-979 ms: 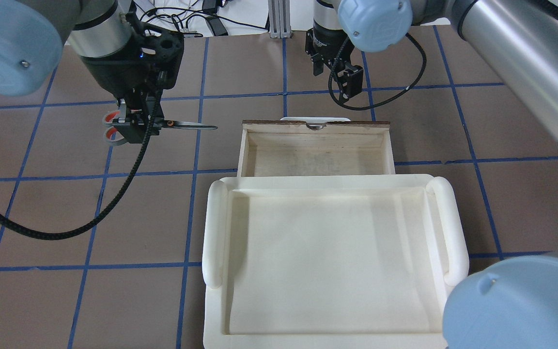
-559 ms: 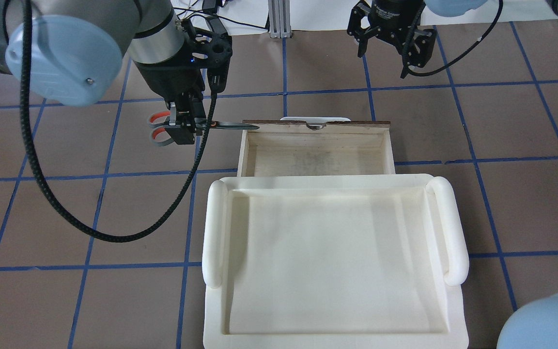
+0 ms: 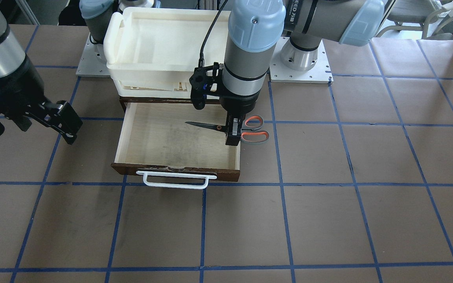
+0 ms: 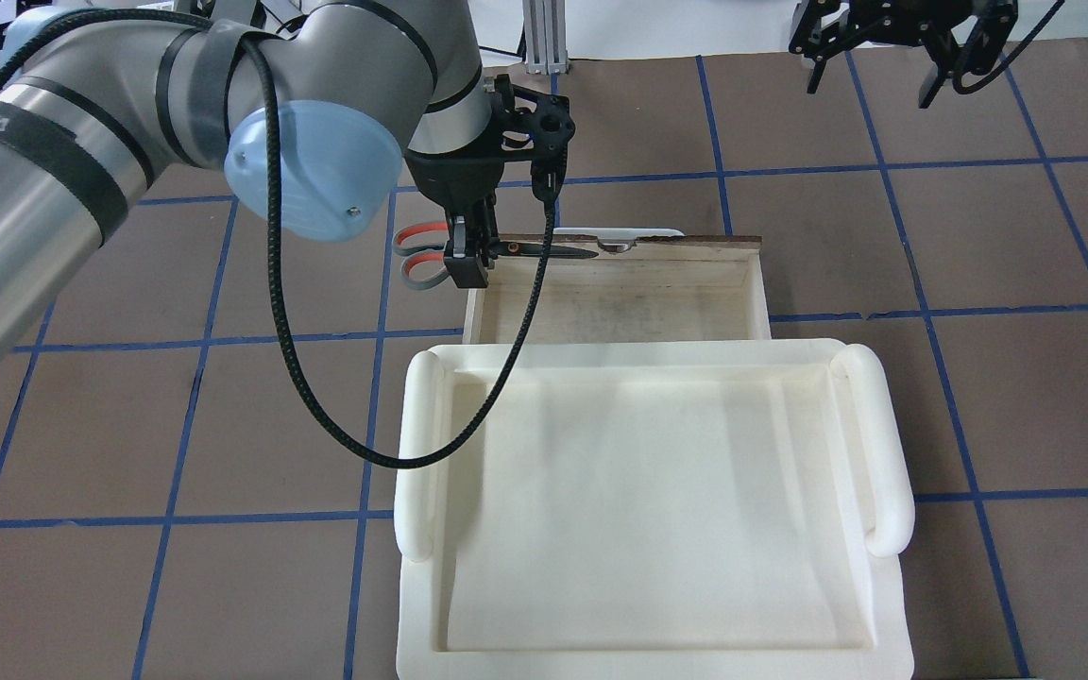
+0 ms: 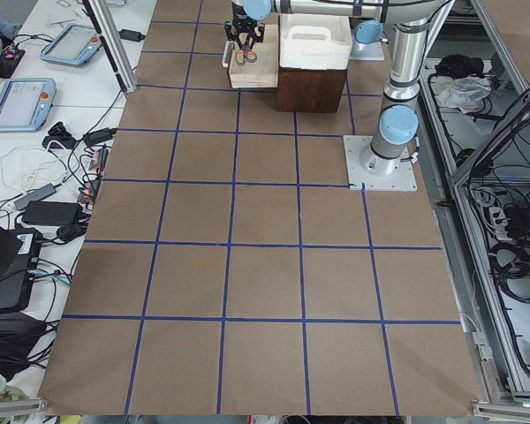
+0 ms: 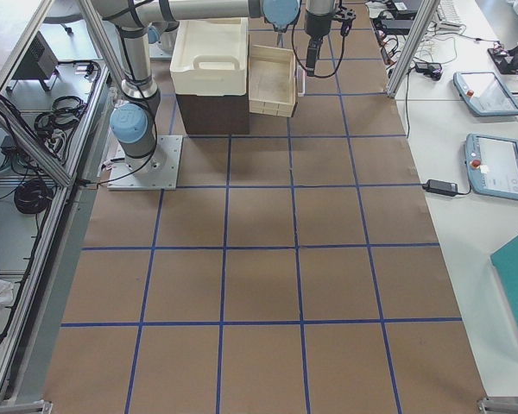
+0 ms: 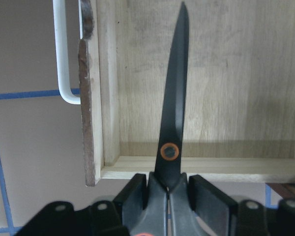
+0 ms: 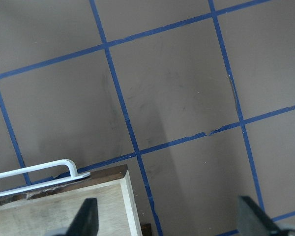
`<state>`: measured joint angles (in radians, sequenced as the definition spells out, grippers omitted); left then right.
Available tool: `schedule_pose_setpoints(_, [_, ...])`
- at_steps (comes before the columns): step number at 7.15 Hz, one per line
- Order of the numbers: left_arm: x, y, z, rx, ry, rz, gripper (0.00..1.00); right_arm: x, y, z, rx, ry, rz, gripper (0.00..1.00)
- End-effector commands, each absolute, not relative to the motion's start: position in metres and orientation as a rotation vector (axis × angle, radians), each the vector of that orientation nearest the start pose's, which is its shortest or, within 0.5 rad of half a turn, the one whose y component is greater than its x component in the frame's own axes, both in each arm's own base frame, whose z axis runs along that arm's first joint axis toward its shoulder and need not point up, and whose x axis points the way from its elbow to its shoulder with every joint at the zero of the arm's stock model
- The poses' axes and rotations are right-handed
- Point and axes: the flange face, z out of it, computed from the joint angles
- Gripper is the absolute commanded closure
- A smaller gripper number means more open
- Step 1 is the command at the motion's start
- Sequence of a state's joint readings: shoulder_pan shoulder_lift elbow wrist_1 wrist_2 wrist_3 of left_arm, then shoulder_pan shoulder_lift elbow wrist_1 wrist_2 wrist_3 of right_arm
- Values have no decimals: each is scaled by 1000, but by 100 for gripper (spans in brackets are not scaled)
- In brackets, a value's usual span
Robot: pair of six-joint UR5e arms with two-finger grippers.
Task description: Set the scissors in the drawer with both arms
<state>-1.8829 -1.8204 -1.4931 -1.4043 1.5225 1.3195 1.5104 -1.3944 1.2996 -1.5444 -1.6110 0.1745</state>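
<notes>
My left gripper [image 3: 233, 135] is shut on the scissors [image 3: 250, 129] near the pivot and holds them level above the open drawer [image 3: 171, 171]. The black blades reach over the drawer's pale inside near its side wall. The grey and orange-red loops stay outside that wall. In the overhead view the left gripper [image 4: 468, 260] holds the scissors [image 4: 419, 257] at the drawer's [image 4: 620, 302] left corner. The left wrist view shows the blade [image 7: 176, 98] over the plywood floor [image 7: 236, 88]. My right gripper [image 4: 884, 61] is open and empty, off to the drawer's far right side [image 8: 169, 226].
A cream-white plastic tray [image 4: 889, 453] sits on top of the brown cabinet, behind the pulled-out drawer. The drawer's white bar handle [image 3: 175, 181] faces away from me. A black cable [image 4: 317, 378] loops down from the left wrist over the table.
My left arm has moved to the right with the scissors, bringing the blades from beside the drawer to over it. My right gripper has moved away, further right and back.
</notes>
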Motion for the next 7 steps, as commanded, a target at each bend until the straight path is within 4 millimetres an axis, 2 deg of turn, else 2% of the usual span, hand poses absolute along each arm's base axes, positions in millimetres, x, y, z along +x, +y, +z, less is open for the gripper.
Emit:
schedule_pose_setpoints(1, [-335,-525,389,-2226,-2164,51,100,92,-566,536,270,3146,-129,0])
schedule_pose_setpoints(3, [-370,-513,372,-2222,-2165,38,100,94,-560,542,164,3155,-142,0])
schedule_pose_setpoints(6, [-392,-500,341,-2243,-2118,-22,100,98,-545,540,140,3159,-126,0])
schedule_pose_setpoints(7, [-398,-501,336,-2252,-2113,3,100,102,-543,535,127,3160,-111,0])
